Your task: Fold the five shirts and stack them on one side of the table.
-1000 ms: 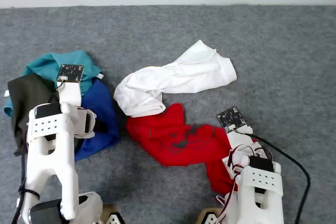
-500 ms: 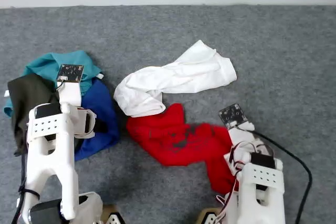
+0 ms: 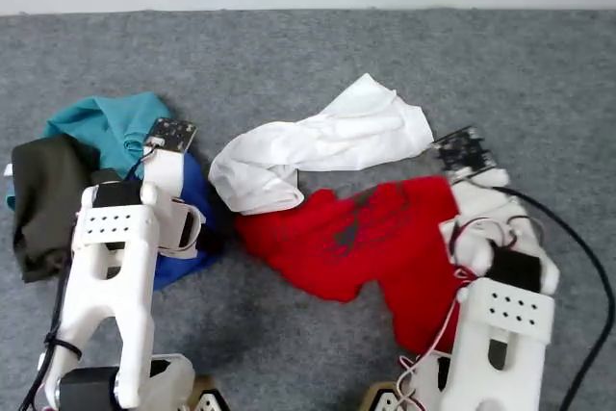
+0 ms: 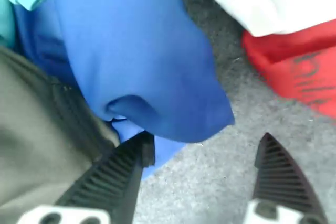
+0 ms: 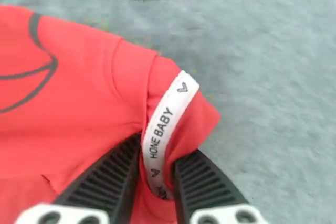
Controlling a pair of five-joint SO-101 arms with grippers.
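The red shirt (image 3: 366, 238) lies spread in the middle of the grey table, with a dark print on it. My right gripper (image 5: 157, 177) is shut on its collar, at the white label (image 5: 165, 124), near the shirt's right edge. A crumpled white shirt (image 3: 327, 141) lies just beyond the red one. At the left, the blue shirt (image 3: 200, 201), the teal shirt (image 3: 111, 122) and the dark olive shirt (image 3: 43, 199) overlap in a pile. My left gripper (image 4: 202, 161) hangs open over the blue shirt's (image 4: 142, 61) near edge, one finger (image 4: 118, 174) touching the cloth and the other over bare table.
Grey felt (image 3: 289, 55) covers the whole table up to a pale wall at the back. Bare room lies along the far side and at the right (image 3: 549, 103). A black cable (image 3: 568, 238) runs along the right arm.
The right arm has swung away from the front edge and to the right with the red shirt's collar, pulling the shirt out flatter. The left arm has turned right, toward the blue shirt's edge.
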